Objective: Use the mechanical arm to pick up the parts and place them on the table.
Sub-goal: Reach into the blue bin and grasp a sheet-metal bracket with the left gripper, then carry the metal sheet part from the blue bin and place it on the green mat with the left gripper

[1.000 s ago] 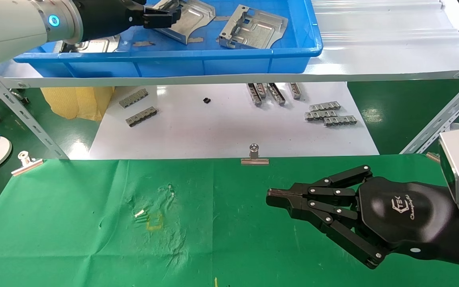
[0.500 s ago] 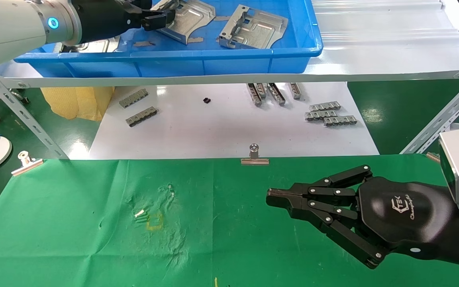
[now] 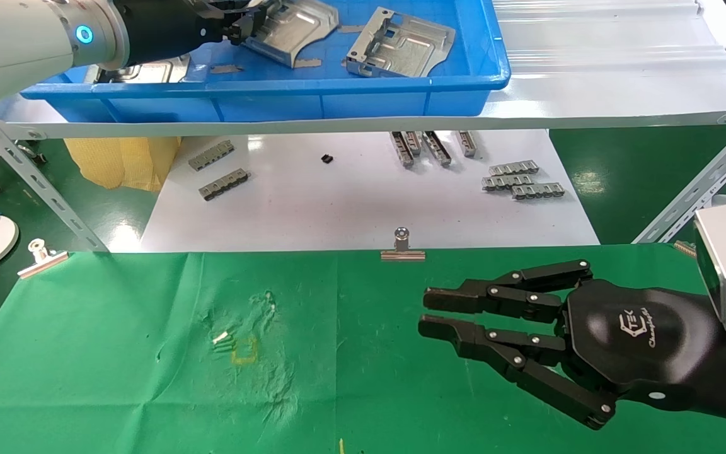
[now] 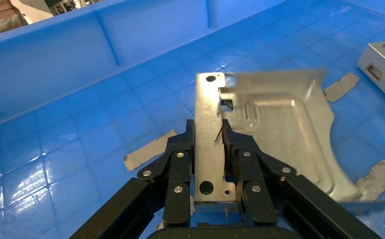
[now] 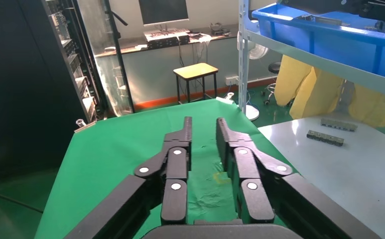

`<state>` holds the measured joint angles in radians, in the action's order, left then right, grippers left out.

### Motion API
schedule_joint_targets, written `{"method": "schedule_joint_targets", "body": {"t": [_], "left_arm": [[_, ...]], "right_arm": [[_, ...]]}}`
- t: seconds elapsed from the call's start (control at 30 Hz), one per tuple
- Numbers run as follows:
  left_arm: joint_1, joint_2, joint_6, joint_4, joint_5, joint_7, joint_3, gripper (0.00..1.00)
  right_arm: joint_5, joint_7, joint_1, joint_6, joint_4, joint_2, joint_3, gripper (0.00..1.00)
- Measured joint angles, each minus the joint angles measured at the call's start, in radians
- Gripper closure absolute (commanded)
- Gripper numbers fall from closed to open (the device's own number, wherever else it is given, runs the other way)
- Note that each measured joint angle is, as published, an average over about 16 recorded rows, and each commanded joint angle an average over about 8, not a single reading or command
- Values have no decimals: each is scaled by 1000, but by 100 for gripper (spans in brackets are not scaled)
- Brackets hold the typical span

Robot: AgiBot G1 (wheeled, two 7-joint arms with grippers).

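My left gripper (image 3: pixel 240 25) is inside the blue bin (image 3: pixel 262 94) on the white shelf, shut on the edge flange of a silvery stamped metal part (image 3: pixel 293 28). In the left wrist view the fingers (image 4: pixel 180 154) clamp that part's flange (image 4: pixel 207 139), and the part still rests on the bin floor. A second silvery part (image 3: pixel 397 44) lies in the bin to its right; its corner shows in the left wrist view (image 4: pixel 384 69). My right gripper (image 3: pixel 429 312) hovers over the green cloth table (image 3: pixel 117 353), open and empty; it also shows in the right wrist view (image 5: pixel 203 132).
Grey tape slips (image 4: pixel 148 149) lie on the bin floor. Small grey toothed strips (image 3: pixel 520 180) lie on the white sheet (image 3: pixel 350 202) under the shelf. Binder clips (image 3: pixel 403 246) hold the cloth's far edge. A diagonal shelf brace (image 3: pixel 697 189) stands at the right.
My left gripper has gone from open to shut on the metal part's flange. My right gripper has gone from shut to open.
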<state>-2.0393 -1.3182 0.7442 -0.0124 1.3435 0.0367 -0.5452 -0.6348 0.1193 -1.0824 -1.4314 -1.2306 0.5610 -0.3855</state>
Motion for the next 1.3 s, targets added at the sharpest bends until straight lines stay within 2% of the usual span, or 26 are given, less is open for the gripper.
{"method": "schedule_joint_targets", "body": {"t": [0.23,0.4,0.57,0.83,1.07,1.3], "left_arm": [[-15,18,36,-13,-24,-7,16,100],[-27,52,130,-32,-52,-25,34,100],[-30,107,300,-59,-84,-61,54,100],[-2,219,646,-113,-125,-154,70,100],[98,336,827,-264,-180,-249,39,100],[290,451,857,-471,-259,-356,-51,100]], "right_arm": [[0,0,0,0,0,0,0,0],[0,0,0,0,0,0,0,0],[0,0,0,0,0,0,0,0],[0,0,0,0,0,0,0,0],[0,0,0,0,0,0,0,0],[0,0,0,0,0,0,0,0]]}}
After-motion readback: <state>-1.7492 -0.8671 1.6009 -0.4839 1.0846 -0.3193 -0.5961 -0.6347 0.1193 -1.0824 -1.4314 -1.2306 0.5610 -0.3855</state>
